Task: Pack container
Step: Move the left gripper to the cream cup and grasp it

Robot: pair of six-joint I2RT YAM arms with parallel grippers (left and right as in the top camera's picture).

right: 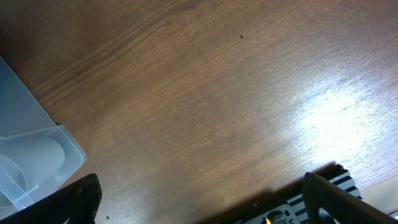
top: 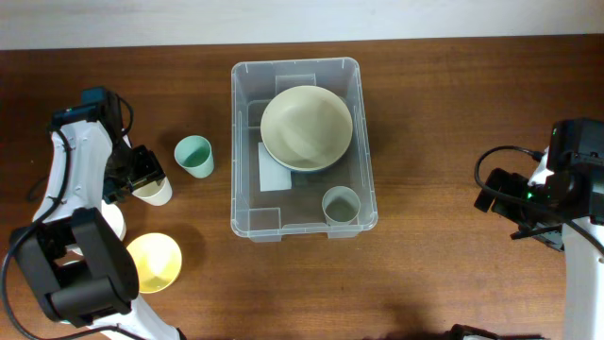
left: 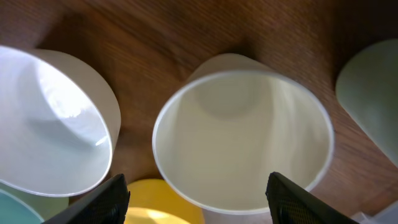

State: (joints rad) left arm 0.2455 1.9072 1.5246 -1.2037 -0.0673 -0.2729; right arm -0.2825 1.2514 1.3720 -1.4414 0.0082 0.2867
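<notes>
Cream cup (left: 242, 143) fills the left wrist view, with the left tool (left: 196, 186) spread wide and loose around it. Clear container (top: 247, 142) sits mid-way across the surface (top: 453, 113), holding a pale bowl (top: 306, 127) and a grey-green cup (top: 341, 205). Left of it stand a teal cup (top: 193, 156) and a yellow bowl (top: 156, 262). Right tool (right: 202, 186) gapes wide, far right.

from overhead we look straight down on the whole table (top: 425, 76), our left wrist view hangs close over the cream cup (left: 242, 137) seen small at the left from above, and our right wrist view slants down at the same table, sharing the container (right: 31, 155) corner.
</notes>
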